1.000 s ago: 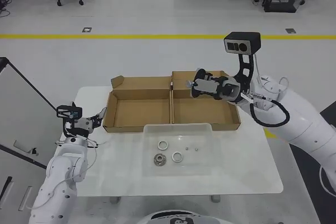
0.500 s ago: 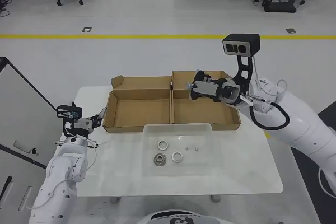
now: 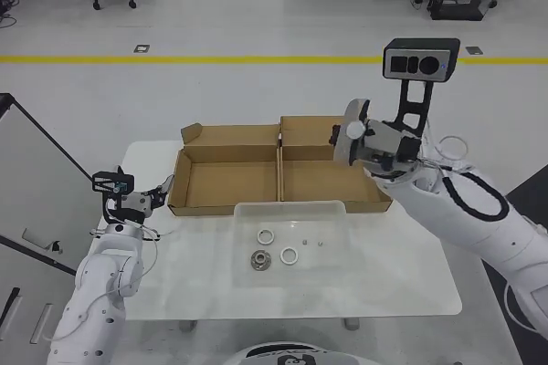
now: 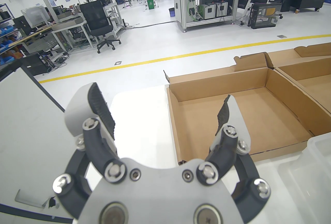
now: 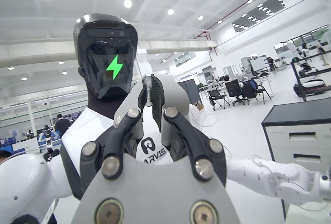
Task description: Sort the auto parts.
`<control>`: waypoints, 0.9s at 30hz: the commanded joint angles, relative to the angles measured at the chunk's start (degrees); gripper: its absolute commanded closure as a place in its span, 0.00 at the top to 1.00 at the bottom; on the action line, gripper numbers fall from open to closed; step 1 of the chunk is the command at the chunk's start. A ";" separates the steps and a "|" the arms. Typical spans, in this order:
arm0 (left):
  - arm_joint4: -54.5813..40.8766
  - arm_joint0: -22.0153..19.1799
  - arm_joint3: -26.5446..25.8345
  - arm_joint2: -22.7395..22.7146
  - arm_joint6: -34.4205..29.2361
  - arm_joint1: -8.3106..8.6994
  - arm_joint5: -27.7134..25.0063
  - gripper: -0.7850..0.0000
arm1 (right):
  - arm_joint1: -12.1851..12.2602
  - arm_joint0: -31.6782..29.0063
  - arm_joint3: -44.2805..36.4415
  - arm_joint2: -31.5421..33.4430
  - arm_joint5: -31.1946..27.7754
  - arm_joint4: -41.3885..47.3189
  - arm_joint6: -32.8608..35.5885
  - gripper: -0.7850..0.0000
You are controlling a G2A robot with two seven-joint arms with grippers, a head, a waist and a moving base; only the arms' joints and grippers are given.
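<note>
Grips small threaded part (image 5: 148, 95) in right tool (image 5: 151, 89), raised at 2 o'clock above boxes (image 3: 228, 178). Holds left tool (image 4: 161, 95) open at 9 o'clock edge of surface (image 3: 402, 274). Shows rings (image 3: 266, 235) in clear tray (image 3: 342, 212), 6 o'clock.

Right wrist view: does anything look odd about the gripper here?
Yes. The right gripper is tilted up toward the ceiling, away from the table, instead of down at the sorting area. Its fingers are shut on a small threaded metal part.
</note>
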 commanded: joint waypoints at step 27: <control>0.00 0.00 0.00 0.00 0.00 0.00 0.00 1.00 | -6.06 -7.14 3.88 14.28 12.86 -13.38 10.13 0.00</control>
